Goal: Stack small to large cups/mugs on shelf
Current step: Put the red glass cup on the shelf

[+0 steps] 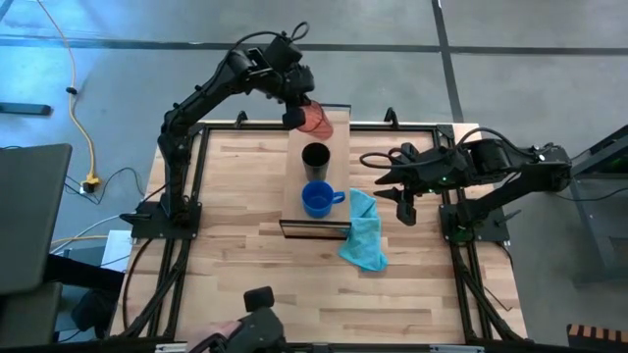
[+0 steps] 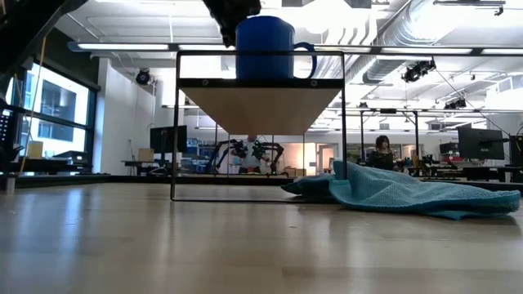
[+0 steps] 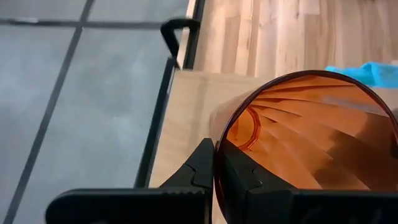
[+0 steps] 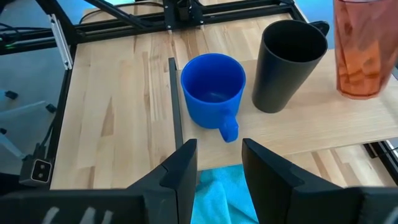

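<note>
On the near end of the shelf (image 1: 294, 196), a light-wood board on a thin black frame, stands the blue mug (image 1: 316, 199), upright, its handle pointing toward the right arm's side. Just beside that end, down on the desk (image 1: 245, 265), lies a crumpled light-blue cloth (image 1: 365, 233), touching the shelf's frame at its corner in the high view.

Next along the board, in the middle, stands the black cup (image 1: 315, 157), upright and open at the top, close to the mug but apart from it.

At the far end of the board is the red-orange tumbler (image 1: 316, 120). The left claw (image 1: 294, 110) is pinching its rim, one finger (image 3: 199, 171) outside the wall and the other inside, and the tumbler looks tilted. Whether its base touches the board cannot be told.

Off to the side, the right claw (image 1: 400, 186) hangs over the desk, level with the mug and near the cloth. Its fingers are spread and hold nothing; the right wrist view looks between them at the mug, the cup and the tumbler in a row.
</note>
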Available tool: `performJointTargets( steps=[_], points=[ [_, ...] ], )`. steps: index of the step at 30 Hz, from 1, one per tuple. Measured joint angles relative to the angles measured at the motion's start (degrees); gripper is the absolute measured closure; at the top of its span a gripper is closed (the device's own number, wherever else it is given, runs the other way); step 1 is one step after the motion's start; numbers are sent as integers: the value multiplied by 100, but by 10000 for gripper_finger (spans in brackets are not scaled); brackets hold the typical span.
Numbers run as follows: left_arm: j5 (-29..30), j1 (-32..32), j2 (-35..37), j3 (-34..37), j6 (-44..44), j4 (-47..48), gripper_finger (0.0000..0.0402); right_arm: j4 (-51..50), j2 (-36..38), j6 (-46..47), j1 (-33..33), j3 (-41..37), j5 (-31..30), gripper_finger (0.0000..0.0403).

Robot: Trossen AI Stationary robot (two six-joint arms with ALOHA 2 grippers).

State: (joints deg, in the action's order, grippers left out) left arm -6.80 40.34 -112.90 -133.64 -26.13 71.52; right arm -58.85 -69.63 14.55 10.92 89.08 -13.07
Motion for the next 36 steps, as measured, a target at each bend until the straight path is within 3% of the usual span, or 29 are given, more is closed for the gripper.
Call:
performJointTargets(
  steps=[36],
  points=[
    [68,-61,-186,-2,202,1,402,-47,-2,216,530,4,-47,284]
  ],
)
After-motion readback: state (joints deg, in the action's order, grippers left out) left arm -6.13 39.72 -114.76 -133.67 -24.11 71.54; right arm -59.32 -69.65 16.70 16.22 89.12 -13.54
